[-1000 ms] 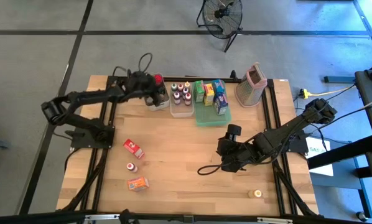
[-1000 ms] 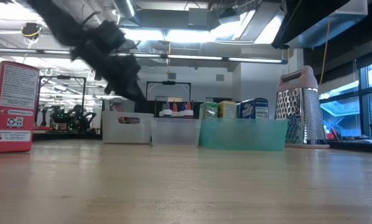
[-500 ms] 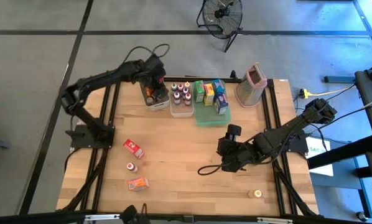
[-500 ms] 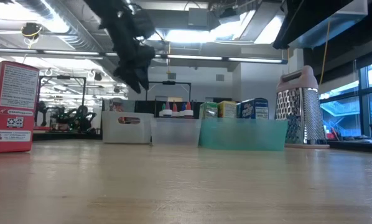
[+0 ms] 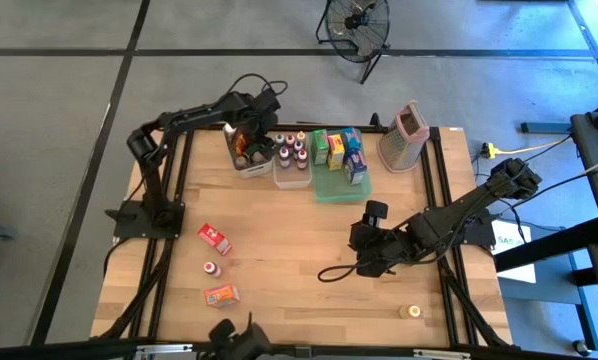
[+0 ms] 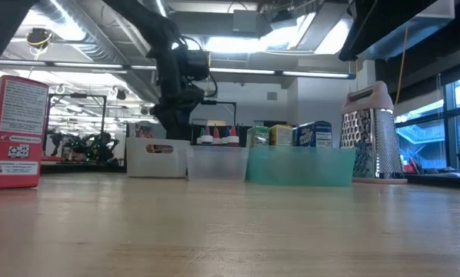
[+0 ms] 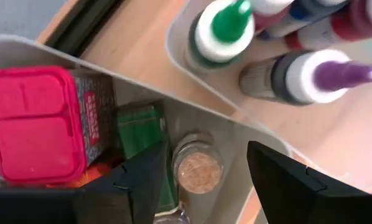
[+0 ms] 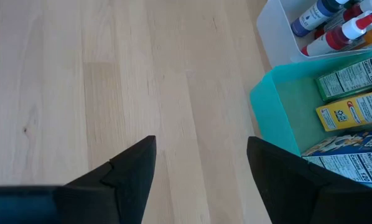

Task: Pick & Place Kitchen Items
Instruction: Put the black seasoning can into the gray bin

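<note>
Nearest the front edge, a small yellow-capped jar [image 5: 412, 311], an orange packet [image 5: 221, 294], a white bottle [image 5: 211, 268] and a red box [image 5: 215, 238] were left on open board. The right gripper [image 5: 361, 262] was parked mid-table — fingers apart, nothing held. At the far edge, the left gripper [image 5: 249, 142] was positioned over the white bin [image 5: 251, 168] — parted, unloaded — above a red-capped jar [image 7: 40, 121].
</note>
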`<state>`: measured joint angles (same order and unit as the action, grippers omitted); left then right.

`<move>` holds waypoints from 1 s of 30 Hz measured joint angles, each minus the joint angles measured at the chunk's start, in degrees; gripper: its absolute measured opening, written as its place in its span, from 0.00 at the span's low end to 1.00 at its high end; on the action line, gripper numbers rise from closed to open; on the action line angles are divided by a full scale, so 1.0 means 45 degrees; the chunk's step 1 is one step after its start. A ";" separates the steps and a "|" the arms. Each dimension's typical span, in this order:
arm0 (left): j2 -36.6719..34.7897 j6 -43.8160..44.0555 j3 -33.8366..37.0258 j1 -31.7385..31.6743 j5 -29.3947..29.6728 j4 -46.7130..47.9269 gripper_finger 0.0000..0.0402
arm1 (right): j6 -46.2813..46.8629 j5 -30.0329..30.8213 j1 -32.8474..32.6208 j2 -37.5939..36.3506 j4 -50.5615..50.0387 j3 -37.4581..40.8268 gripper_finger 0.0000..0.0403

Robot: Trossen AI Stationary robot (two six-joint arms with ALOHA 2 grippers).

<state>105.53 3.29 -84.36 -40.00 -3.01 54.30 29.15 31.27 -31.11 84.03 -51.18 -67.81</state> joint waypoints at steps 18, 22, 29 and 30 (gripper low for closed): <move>0.0089 0.0481 -0.0010 -0.0888 0.0097 0.0054 0.55 | -0.0107 0.0010 0.0000 0.0000 0.0004 0.0000 0.63; 0.0089 0.0617 -0.0010 -0.0862 0.0097 0.0049 0.55 | -0.0112 0.0016 0.0000 0.0000 0.0000 0.0000 0.63; 0.0089 0.0777 -0.0010 -0.0758 0.0092 0.0043 0.53 | -0.0112 0.0042 0.0000 0.0000 0.0002 0.0000 0.63; 0.0100 0.0777 -0.0010 -0.0722 0.0093 0.0032 0.52 | -0.0111 0.0040 0.0000 0.0000 0.0002 0.0000 0.63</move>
<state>105.98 6.79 -84.40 -43.25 -2.59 54.45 28.65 31.45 -31.11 84.03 -51.17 -67.81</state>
